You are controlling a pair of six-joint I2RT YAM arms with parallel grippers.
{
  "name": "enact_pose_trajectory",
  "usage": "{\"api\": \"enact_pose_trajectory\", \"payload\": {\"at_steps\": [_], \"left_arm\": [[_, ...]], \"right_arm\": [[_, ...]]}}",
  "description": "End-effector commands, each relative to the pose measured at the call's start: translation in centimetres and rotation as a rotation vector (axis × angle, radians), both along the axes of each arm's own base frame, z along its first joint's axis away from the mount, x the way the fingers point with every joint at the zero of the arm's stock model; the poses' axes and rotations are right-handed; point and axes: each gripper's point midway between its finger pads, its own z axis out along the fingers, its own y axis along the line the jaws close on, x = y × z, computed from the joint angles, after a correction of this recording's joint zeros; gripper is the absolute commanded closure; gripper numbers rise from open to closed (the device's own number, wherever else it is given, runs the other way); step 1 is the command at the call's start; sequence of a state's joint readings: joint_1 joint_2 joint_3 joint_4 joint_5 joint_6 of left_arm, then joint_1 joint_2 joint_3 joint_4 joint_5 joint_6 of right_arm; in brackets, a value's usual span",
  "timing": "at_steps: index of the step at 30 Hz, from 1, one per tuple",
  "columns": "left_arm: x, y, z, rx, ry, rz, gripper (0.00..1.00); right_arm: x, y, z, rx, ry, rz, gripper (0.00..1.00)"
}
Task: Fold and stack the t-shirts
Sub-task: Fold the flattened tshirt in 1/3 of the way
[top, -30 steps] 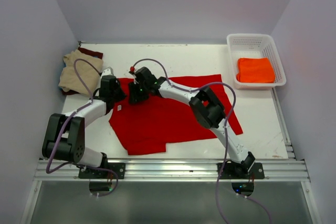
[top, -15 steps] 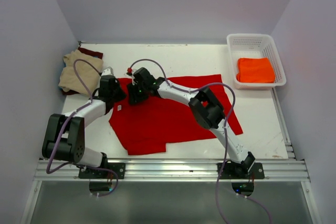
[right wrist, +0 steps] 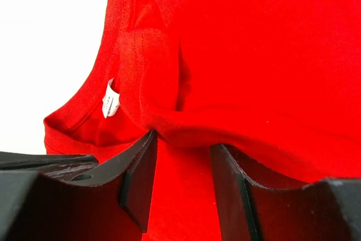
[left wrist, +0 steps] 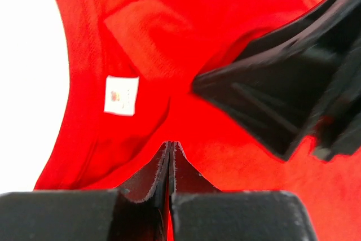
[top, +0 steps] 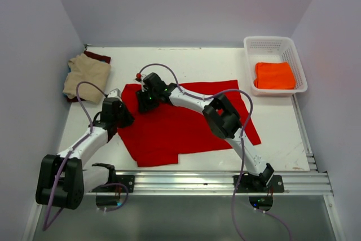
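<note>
The right arm stretches low across the red t-shirt, barring passage over its middle. Bare surface lies open behind it. The basket and the tan t-shirt fill the far corners.

Only a sliver of the maroon t-shirt shows under the tan t-shirt. I can't read the print on the neck label, and my right arm covers part of the red t-shirt.

I'm seeing the red t-shirt showing as soft, matt knit cloth, its white label looking smoother. The left gripper is showing slightly shiny black plastic, and the basket is reading as white latticed plastic
</note>
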State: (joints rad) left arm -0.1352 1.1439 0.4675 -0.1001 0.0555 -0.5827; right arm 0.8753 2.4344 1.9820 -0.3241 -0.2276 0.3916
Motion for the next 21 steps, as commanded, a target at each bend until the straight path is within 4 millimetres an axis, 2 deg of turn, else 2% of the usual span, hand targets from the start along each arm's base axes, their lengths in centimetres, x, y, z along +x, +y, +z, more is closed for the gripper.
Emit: {"api": "enact_pose_trajectory", "payload": {"at_steps": [1, 6, 8, 16, 21], "left_arm": [[-1.1, 0.7, -1.2, 0.030, 0.020, 0.012, 0.98], [0.5, 0.9, -1.7, 0.022, -0.054, 0.053, 1.00], [1.0, 1.7, -2.2, 0.048, -0.052, 0.089, 1.00], [4.5, 1.3, 0.0, 0.036, -0.155, 0.093, 1.00], [4.7, 0.7, 1.0, 0.012, -0.156, 0.073, 1.00]], "right_arm": [[0.5, 0.3, 0.9, 0.005, -0.028, 0.001, 0.53], [0.4, 0.1, 1.0, 0.002, -0.026, -0.001, 0.54], [0.4, 0.0, 1.2, 0.001, -0.031, 0.001, 0.55], [0.0, -0.5, 0.8, -0.010, -0.024, 0.004, 0.57], [0.0, -0.6, 0.7, -0.016, -0.024, 0.008, 0.57]]}}
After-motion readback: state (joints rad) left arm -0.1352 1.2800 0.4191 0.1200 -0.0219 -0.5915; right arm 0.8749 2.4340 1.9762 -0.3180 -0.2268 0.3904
